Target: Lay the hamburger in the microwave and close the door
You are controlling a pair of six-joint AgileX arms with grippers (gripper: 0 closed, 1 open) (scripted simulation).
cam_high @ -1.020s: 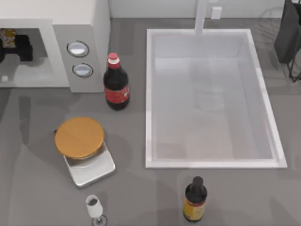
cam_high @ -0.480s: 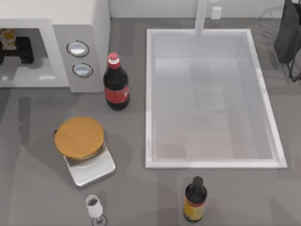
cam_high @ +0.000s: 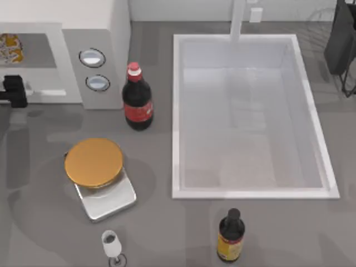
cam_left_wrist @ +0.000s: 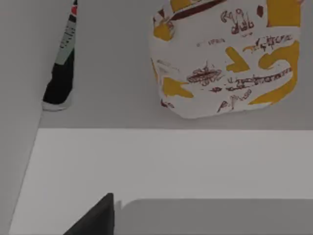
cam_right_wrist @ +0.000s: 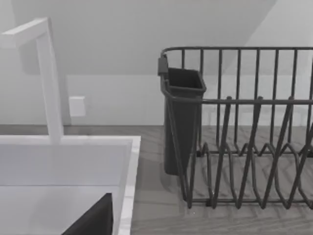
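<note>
The hamburger (cam_high: 11, 47), a small white wrap with orange-yellow patches, lies at the back left of the open cavity of the white microwave (cam_high: 103, 25). It is large in the left wrist view (cam_left_wrist: 225, 58), resting on the white cavity floor. My left gripper (cam_high: 14, 92) is open and holds nothing. It sits at the front edge of the cavity, apart from the hamburger. One dark fingertip (cam_left_wrist: 95, 220) shows in the wrist view. The door is out of view. A fingertip (cam_right_wrist: 95, 220) of my parked right gripper faces the dish rack.
A cola bottle (cam_high: 137, 97) stands right of the microwave's dial panel (cam_high: 94, 69). An orange-topped scale (cam_high: 97, 172), a small glass (cam_high: 111, 245) and a dark sauce bottle (cam_high: 231, 236) stand nearer the front. The white sink (cam_high: 175, 117) takes up the right, with a dark wire rack (cam_right_wrist: 244, 132) beyond.
My left gripper has backed out of the microwave cavity to its front edge. The hamburger stays inside where it was let go.
</note>
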